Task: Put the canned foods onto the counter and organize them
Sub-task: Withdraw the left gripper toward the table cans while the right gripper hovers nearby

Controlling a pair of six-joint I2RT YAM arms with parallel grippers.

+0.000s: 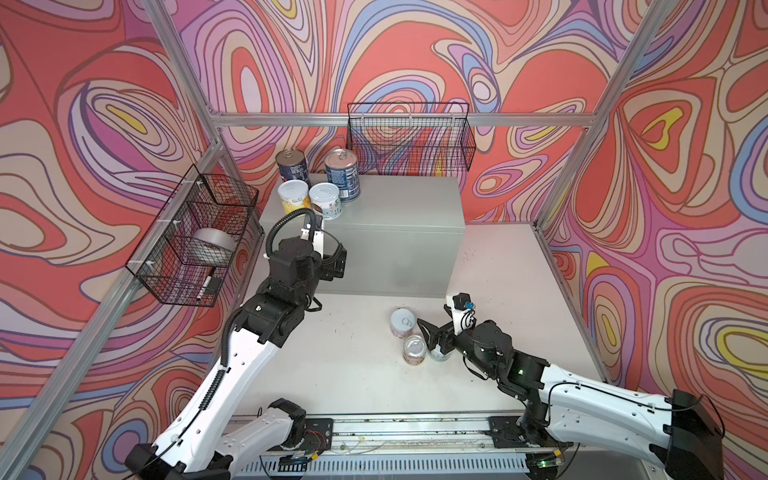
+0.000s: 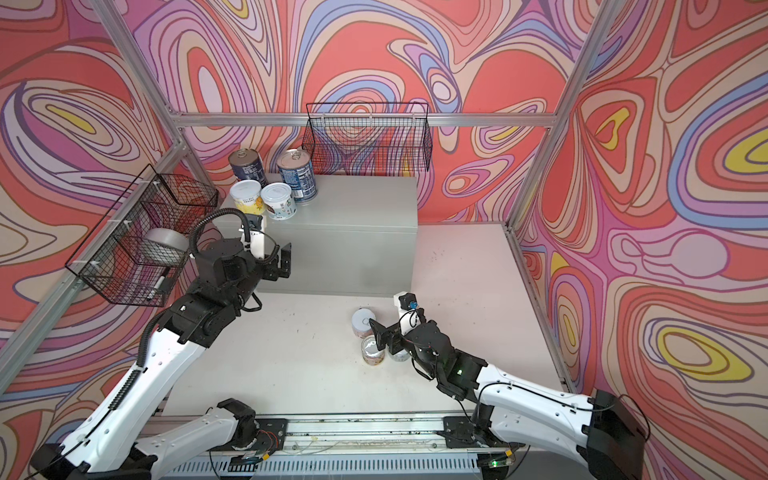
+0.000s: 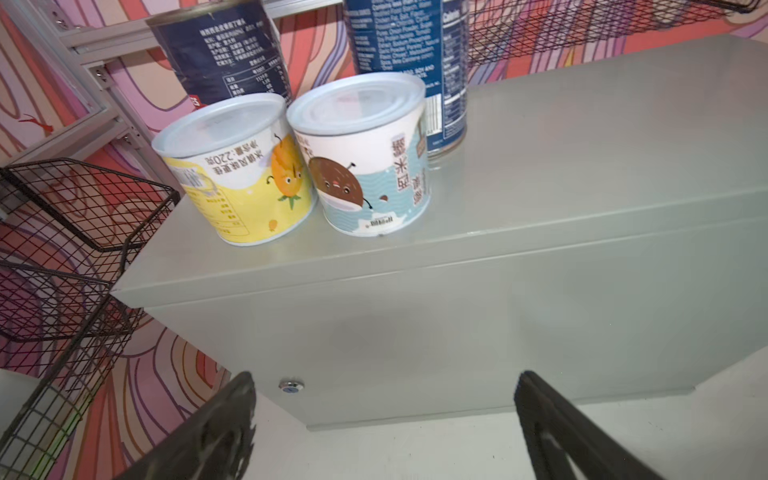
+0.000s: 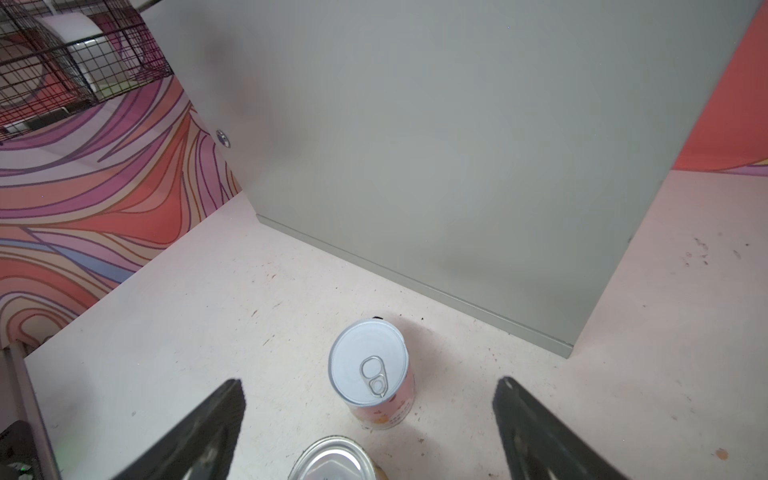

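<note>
The counter (image 1: 399, 208) (image 2: 357, 212) (image 3: 582, 174) (image 4: 457, 145) is a grey box at the back. Four canned foods stand on its left end: two tall dark-blue cans (image 1: 293, 164) (image 1: 343, 174), a yellow can (image 1: 294, 195) (image 3: 241, 174) and a pale-blue can (image 1: 325, 201) (image 3: 365, 166). On the white table stand a pink can (image 1: 402, 322) (image 4: 368, 368), a colourful can (image 1: 414, 349) (image 4: 332, 459) and a third can (image 1: 439, 355) half hidden under my right gripper. My left gripper (image 1: 338, 264) (image 3: 384, 378) is open and empty before the counter's front. My right gripper (image 1: 432, 336) (image 4: 370, 382) is open just above the table cans, the pink can ahead between its fingers.
A black wire basket (image 1: 409, 137) hangs on the back wall above the counter. Another basket (image 1: 195, 232) on the left wall holds a grey tape roll (image 1: 214, 247) and a marker (image 1: 205, 284). The arms' rail (image 1: 395, 432) runs along the front edge.
</note>
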